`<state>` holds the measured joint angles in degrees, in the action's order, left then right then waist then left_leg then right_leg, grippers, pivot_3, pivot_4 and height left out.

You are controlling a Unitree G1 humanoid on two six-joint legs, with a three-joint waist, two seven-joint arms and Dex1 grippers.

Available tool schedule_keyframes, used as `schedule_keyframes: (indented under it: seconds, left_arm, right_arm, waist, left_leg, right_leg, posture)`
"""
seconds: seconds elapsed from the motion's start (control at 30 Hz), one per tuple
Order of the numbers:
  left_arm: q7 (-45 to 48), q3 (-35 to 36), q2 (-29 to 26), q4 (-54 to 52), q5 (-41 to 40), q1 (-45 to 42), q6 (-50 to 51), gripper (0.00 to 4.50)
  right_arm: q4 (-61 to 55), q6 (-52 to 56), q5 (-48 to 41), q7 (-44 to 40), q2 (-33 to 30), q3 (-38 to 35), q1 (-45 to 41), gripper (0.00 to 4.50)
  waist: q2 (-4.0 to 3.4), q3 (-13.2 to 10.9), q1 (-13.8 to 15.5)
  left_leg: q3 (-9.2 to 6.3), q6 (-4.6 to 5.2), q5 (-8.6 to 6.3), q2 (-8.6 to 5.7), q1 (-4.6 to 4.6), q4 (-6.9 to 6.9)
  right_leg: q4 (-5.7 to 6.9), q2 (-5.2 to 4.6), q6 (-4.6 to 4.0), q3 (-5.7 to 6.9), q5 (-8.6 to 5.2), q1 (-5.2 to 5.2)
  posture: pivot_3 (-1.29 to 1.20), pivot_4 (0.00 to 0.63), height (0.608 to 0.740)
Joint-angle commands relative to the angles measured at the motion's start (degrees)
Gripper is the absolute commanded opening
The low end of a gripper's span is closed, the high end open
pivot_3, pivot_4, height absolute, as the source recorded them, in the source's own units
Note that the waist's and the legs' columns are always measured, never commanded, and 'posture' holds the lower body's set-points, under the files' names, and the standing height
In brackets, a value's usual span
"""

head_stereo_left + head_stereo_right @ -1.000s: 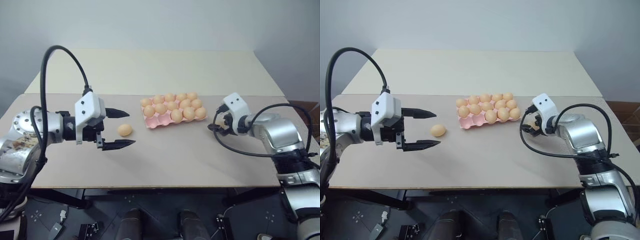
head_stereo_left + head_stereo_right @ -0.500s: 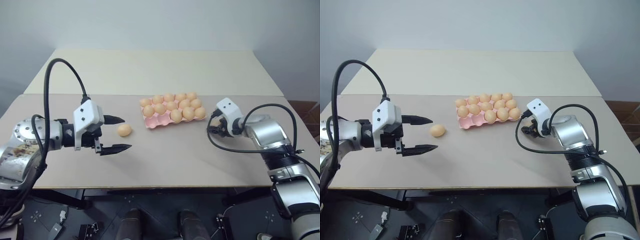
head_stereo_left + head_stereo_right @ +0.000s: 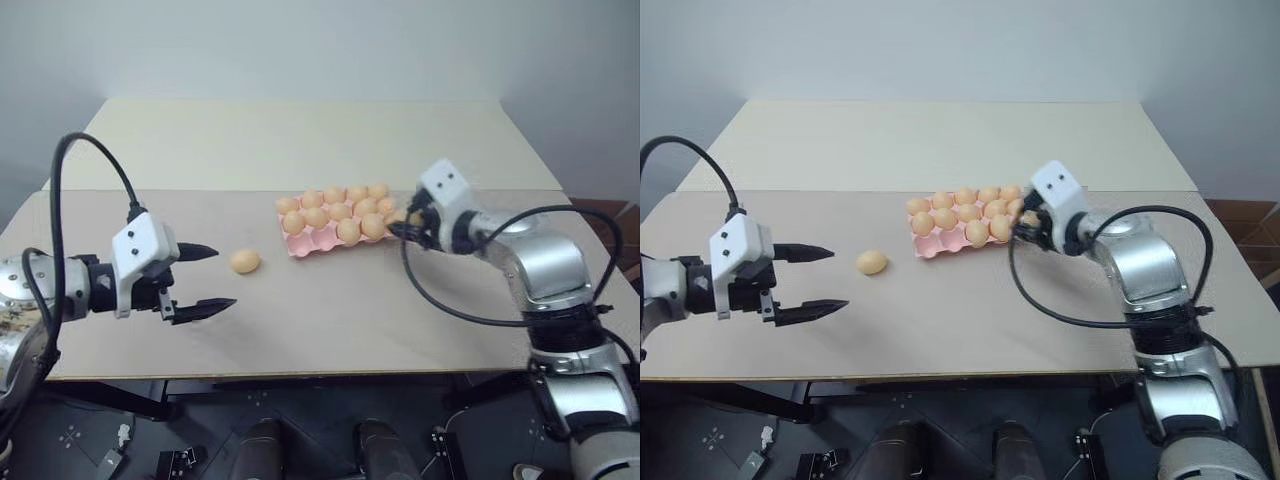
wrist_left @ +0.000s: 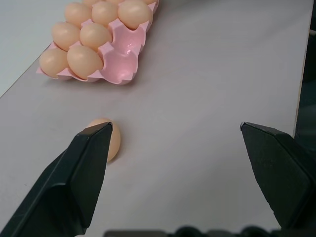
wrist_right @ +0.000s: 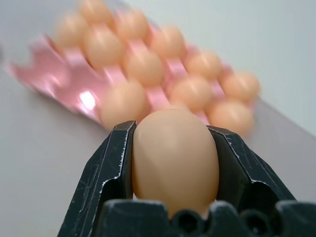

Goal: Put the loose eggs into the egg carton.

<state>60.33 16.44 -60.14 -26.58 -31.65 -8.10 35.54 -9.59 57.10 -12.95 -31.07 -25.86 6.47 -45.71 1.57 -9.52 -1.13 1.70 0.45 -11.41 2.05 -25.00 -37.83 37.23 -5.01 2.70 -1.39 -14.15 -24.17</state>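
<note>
From the head views, a pale desk (image 3: 330, 300) stands against a plain grey wall (image 3: 300, 45); the pink egg carton (image 3: 340, 218) sits mid-desk, one loose egg (image 3: 244, 261) lying to its left. The left gripper (image 3: 205, 280) hangs near that egg, jaws spread wide. In the right wrist view, the right gripper (image 5: 173, 143) pinches a held egg (image 5: 175, 158) beside the carton.

Loose egg (image 3: 245, 261) (beside open left claw (image 3: 207, 279))

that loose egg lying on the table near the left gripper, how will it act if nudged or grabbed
The loose egg lies on its side on the flat table, smooth and rounded, so a nudge would probably roll it in a curve. Its shell likely cracks under hard pinching. The open left gripper should probably close gently.
</note>
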Motion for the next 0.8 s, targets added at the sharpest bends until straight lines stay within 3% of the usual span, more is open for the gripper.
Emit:
schedule_keyframes:
  seconds: [0.03, 0.23, 0.63, 0.8]
  left_arm:
    - [-0.94, 2.2, -0.54, -2.12, -0.77, 0.4, 0.63, 4.5]
    - [-1.62, 4.48, -0.84, -3.34, -1.12, 2.53, 2.19, 4.5]
    - [-2.98, 6.06, -0.46, -5.25, -1.72, 3.68, 3.77, 4.5]
    - [-3.43, 6.64, -0.53, -5.56, -2.1, 4.22, 3.93, 4.5]
  right_arm:
    - [0.23, -1.57, 1.06, 3.57, 4.05, 1.3, -1.63, 1.95]
    - [8.57, -10.32, 5.05, 7.1, 12.3, 6.48, -1.97, 1.95]
    - [23.3, -22.9, 10.84, 11.96, 19.3, 6.82, -4.21, 1.95]
    - [23.84, -22.0, 10.85, 11.23, 19.28, 6.13, -4.66, 3.55]
  waist:
    - [0.0, 0.0, 0.29]
    - [0.0, 0.0, 0.22]
    - [0.0, 0.0, -0.24]
    - [0.0, 0.0, -0.45]
  left_leg:
    - [0.0, 0.0, 0.0, -0.01, 0.0, 0.0]
    - [0.01, -0.01, 0.0, -0.04, -0.02, 0.0]
    - [0.0, -0.03, 0.01, -0.01, -0.01, 0.01]
    - [0.0, -0.03, 0.01, -0.01, -0.01, 0.01]
  right_leg:
    - [0.0, -0.01, 0.0, 0.0, 0.0, 0.0]
    - [-0.02, -0.03, -0.01, 0.02, 0.0, -0.02]
    - [0.0, -0.02, -0.02, 0.01, 0.01, -0.03]
    - [0.0, -0.02, -0.02, 0.02, 0.01, -0.03]
  posture:
    - [0.0, 0.15, 0.74]
    - [0.0, 0.15, 0.74]
    - [0.0, 0.15, 0.74]
    - [0.0, 0.15, 0.74]
